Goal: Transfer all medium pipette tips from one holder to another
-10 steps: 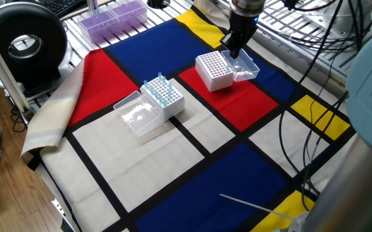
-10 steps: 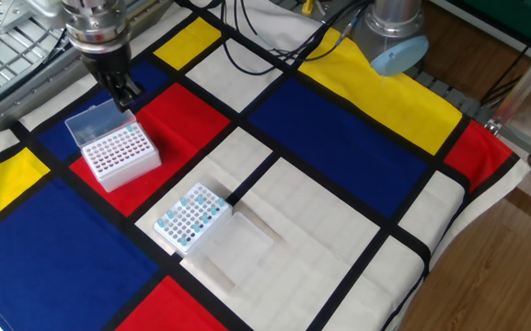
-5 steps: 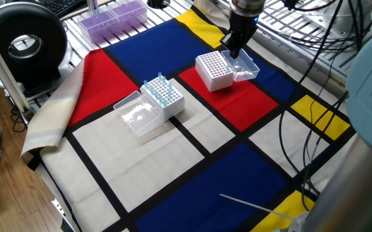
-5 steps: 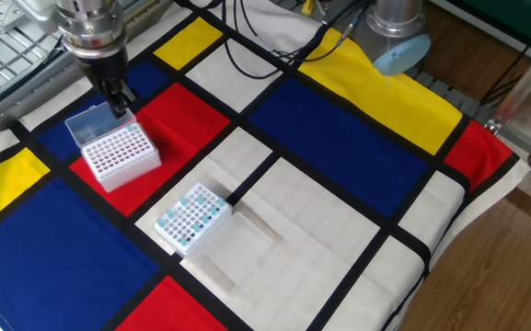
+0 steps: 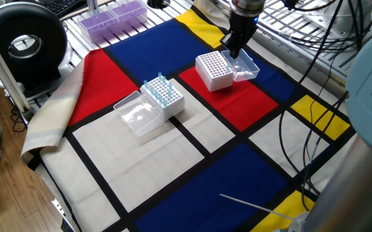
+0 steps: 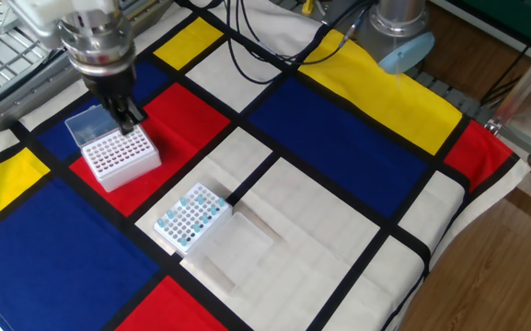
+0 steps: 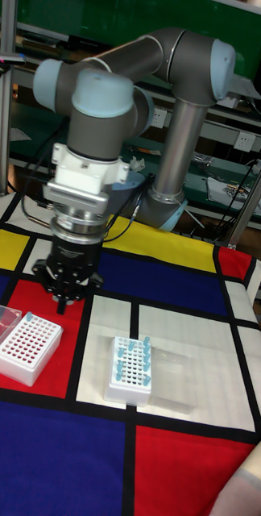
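We see the arm reaching down from above with its wrist vertical, the gripper (image 6: 127, 118) pointing straight at the table over the far edge of the white rack with red-ringed holes (image 6: 114, 155), close to its open clear lid (image 6: 87, 124). The dark fingers look drawn close together, but they grip nothing. In the tall fixed view the gripper (image 7: 61, 304) hangs just above and behind that rack (image 7: 27, 348).

The medium pipette tips (image 6: 194, 213) stand in the second white rack (image 6: 180, 226), nearer the middle of the cloth, their light-blue tops filling only some holes; in the tall fixed view they (image 7: 133, 355) rise above their rack's top.

The table wears a cloth (image 6: 357, 138) of red, blue, yellow and white blocks split by black bands.

One fixed view alone shows a purple-tinted box (image 5: 113, 15) on a metal grid beyond the cloth and a black round device (image 5: 23, 44) at the left; the tall fixed view shows the arm's grey joints and green shelving behind.
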Controlling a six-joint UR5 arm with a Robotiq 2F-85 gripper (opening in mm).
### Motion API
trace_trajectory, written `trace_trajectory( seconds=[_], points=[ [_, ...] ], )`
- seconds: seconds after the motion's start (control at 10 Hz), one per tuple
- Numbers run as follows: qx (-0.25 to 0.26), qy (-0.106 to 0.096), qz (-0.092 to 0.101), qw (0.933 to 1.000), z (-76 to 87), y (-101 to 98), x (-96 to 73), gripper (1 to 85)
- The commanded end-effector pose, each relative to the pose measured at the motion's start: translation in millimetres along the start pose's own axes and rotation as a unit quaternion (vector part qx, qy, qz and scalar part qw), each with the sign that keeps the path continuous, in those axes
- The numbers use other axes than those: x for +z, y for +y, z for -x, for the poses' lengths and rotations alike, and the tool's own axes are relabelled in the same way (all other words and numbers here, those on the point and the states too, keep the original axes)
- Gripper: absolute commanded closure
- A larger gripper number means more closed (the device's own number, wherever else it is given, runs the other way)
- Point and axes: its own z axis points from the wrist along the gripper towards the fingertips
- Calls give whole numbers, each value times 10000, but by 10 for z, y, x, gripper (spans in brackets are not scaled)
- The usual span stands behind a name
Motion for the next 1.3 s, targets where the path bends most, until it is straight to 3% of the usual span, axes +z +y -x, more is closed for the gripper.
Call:
trace_trajectory(
  seconds=[0.0, 0.7, 1.2],
  points=[
    [324, -18, 143, 9994, -30, 528, -26, 743],
    [687, -55, 183, 9975, -145, 1156, -9, 743],
    [869, -163, 250, 9958, -203, 1452, 34, 743]
  ],
)
